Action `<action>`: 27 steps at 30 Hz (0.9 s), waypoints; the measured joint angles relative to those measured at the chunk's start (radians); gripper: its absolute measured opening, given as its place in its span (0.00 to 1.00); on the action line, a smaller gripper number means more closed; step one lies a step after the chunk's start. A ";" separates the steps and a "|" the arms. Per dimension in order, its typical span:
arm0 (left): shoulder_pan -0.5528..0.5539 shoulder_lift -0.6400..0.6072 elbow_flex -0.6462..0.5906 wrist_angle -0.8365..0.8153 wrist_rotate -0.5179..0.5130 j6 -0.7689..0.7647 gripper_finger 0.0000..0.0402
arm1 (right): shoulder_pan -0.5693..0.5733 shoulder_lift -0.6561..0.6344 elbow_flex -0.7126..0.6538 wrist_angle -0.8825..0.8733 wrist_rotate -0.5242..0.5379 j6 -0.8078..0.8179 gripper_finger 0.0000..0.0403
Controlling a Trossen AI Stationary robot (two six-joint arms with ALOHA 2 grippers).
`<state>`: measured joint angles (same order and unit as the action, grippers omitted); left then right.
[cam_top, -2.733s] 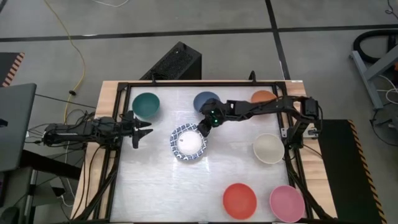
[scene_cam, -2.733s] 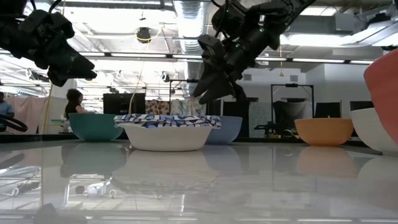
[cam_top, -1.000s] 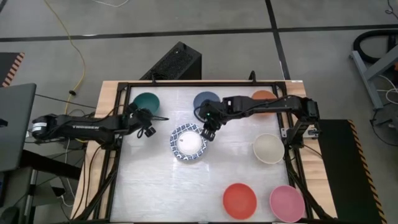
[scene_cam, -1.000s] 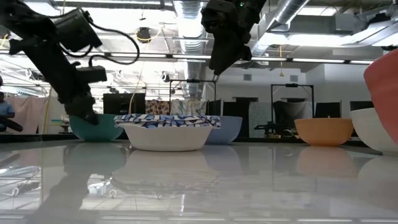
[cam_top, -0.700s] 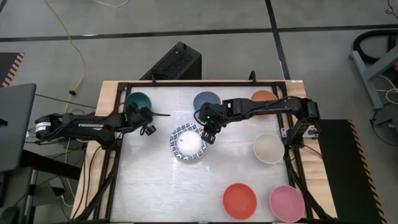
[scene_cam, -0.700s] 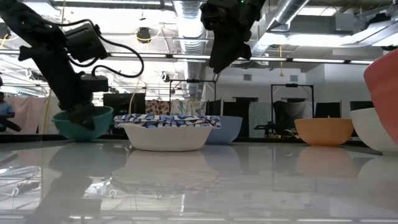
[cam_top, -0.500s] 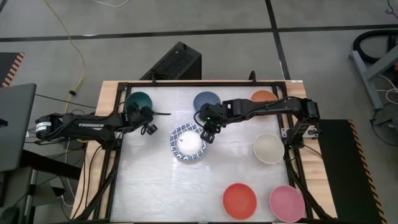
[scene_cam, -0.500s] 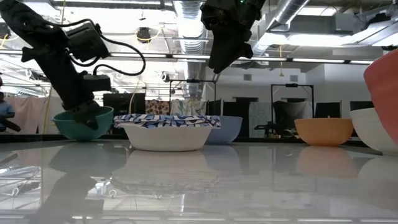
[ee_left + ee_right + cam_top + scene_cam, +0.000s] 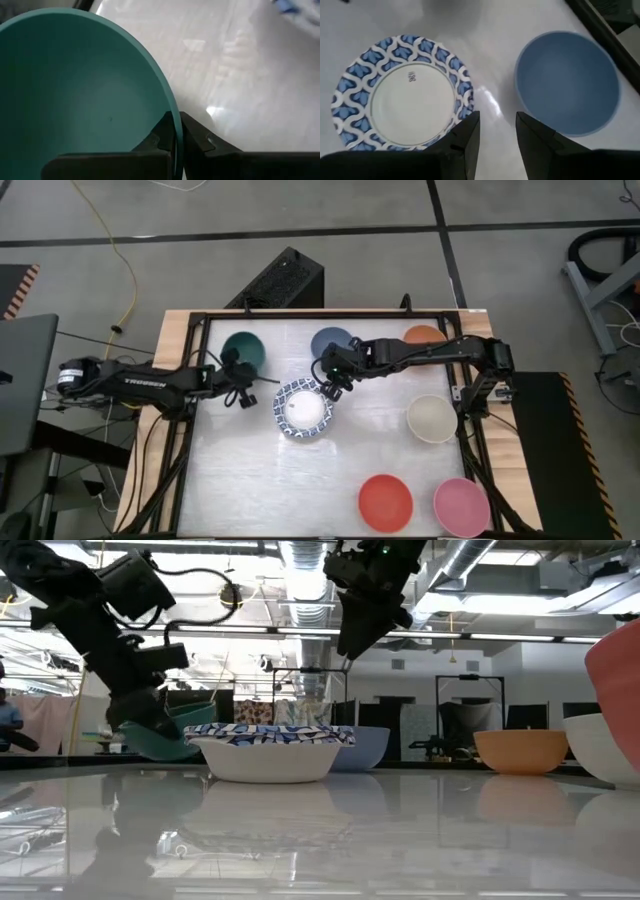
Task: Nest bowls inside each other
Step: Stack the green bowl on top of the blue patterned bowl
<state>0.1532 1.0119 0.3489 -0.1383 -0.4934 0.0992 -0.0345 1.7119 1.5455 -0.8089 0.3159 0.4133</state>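
One green bowl [image 9: 165,736] now lifted, tilted, rim pinched by left gripper [image 9: 177,131], right gripper [image 9: 495,131] parted, empty.

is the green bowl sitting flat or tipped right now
Tipped. In the low view the round green bowl hangs at a slant, lifted at one side, its rim pinched in the shut left gripper.

Glossy white table [image 9: 260,480] inside a black frame [image 9: 330,313]. Resting on it: white bowl with blue patterned rim [image 9: 302,410] near the middle, blue bowl [image 9: 330,340] and orange bowl [image 9: 422,335] along the far edge, cream bowl [image 9: 431,419] at right, red bowl [image 9: 385,502] and pink bowl [image 9: 461,506] at the near right corner.
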 joint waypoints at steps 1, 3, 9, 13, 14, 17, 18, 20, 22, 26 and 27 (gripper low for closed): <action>-0.018 0.000 0.006 -0.001 -0.019 0.021 0.00 | 0.000 0.000 0.000 0.000 0.006 0.000 0.36; -0.056 0.000 0.019 -0.003 -0.084 0.057 0.00 | -0.001 0.000 0.000 0.001 0.008 0.000 0.36; -0.170 0.000 0.083 0.001 -0.226 0.216 0.00 | -0.001 0.000 0.000 0.006 0.083 0.004 0.36; -0.234 0.004 0.122 0.004 -0.231 0.363 0.00 | 0.000 0.000 0.000 0.050 0.153 0.004 0.36; -0.247 0.004 0.128 0.002 -0.238 0.403 0.00 | 0.001 0.000 0.000 0.065 0.167 0.004 0.36; -0.276 0.004 0.135 0.004 -0.257 0.540 0.00 | 0.002 0.000 0.000 0.110 0.184 -0.003 0.36; -0.282 0.004 0.135 0.003 -0.271 0.592 0.00 | 0.002 0.000 0.000 0.127 0.184 -0.003 0.36; -0.291 0.004 0.135 0.002 -0.316 0.679 0.00 | 0.004 0.000 0.000 0.168 0.188 -0.005 0.36; -0.294 0.004 0.135 0.013 -0.372 0.741 0.00 | 0.011 0.000 0.000 0.217 0.214 -0.021 0.36; -0.295 0.004 0.135 0.037 -0.479 0.844 0.00 | 0.036 0.007 0.000 0.355 0.318 -0.083 0.36; -0.295 0.004 0.135 0.037 -0.492 0.869 0.00 | 0.042 0.011 0.000 0.396 0.340 -0.106 0.36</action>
<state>-0.1413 1.0157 0.4835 -0.1011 -0.9855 0.9678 0.0072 1.7227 1.5455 -0.4132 0.6561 0.3078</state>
